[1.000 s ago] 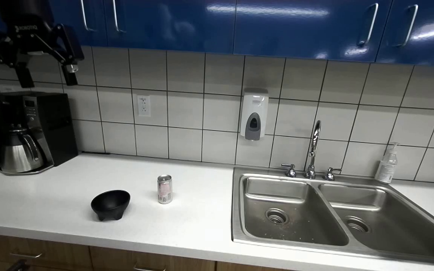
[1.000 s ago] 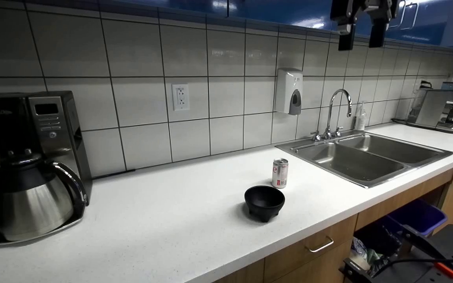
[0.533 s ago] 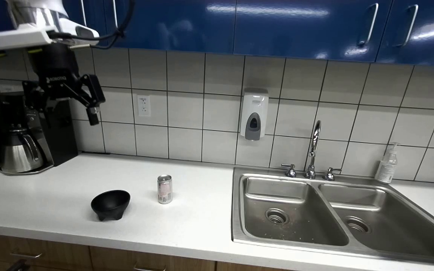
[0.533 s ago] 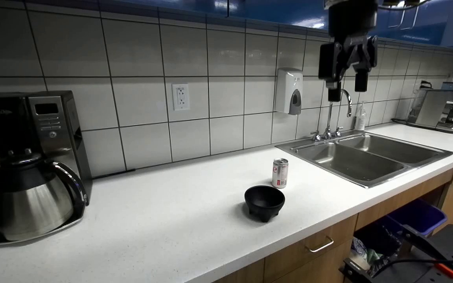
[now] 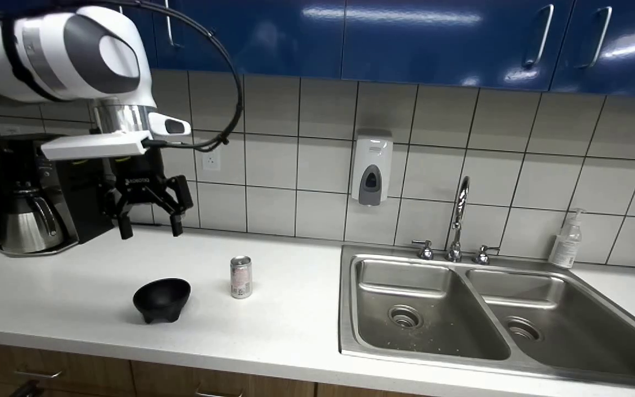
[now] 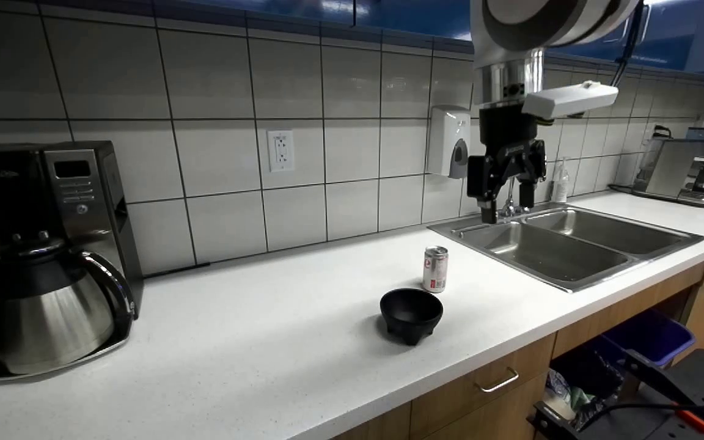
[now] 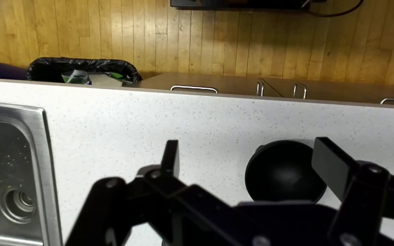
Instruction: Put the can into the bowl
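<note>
The can (image 5: 241,277) is silver-grey with a reddish label. It stands upright on the white counter, and it also shows in an exterior view (image 6: 435,269). The black bowl (image 5: 162,300) sits upright near the can, apart from it; it also shows in an exterior view (image 6: 411,318) and in the wrist view (image 7: 282,171). My gripper (image 5: 151,227) is open and empty, in the air above the counter and higher than both things; it also shows in an exterior view (image 6: 507,206). In the wrist view its right finger overlaps the bowl's edge. The can cannot be made out there.
A steel double sink (image 5: 347,309) lies beyond the can, with a faucet (image 5: 461,220) and a soap bottle (image 5: 566,242). A coffee maker (image 6: 77,183) stands at the counter's far end. Blue cabinets (image 5: 268,33) hang above, and a soap dispenser (image 5: 372,165) is on the wall.
The arm has come down from near the cabinets, bringing the open gripper lower over the counter and a little across. The can and the bowl have not moved.
</note>
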Available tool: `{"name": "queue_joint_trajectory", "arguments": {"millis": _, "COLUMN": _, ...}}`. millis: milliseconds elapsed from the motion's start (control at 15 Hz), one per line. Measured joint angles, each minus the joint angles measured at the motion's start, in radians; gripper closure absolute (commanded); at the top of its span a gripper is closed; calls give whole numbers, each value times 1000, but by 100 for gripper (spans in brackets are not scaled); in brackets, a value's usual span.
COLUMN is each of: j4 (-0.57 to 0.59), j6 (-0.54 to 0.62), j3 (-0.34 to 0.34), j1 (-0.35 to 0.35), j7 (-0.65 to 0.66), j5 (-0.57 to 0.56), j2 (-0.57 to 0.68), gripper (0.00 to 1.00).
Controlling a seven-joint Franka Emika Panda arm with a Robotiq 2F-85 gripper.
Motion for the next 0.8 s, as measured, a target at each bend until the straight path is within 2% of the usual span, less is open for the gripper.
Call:
{"name": "queue_joint_trajectory", "arguments": {"millis": 333, "j4": 91, "j6": 127, "j3": -23, "j1": -8, "j7": 2, "j5": 5, "j2": 235, "gripper": 0}}
{"name": "queue_joint_trajectory", "arguments": {"millis": 800, "j4": 303, "j6": 143, "j3": -39, "j1": -8, "j7": 125, "j5": 18, "j2": 522, "gripper": 0}}
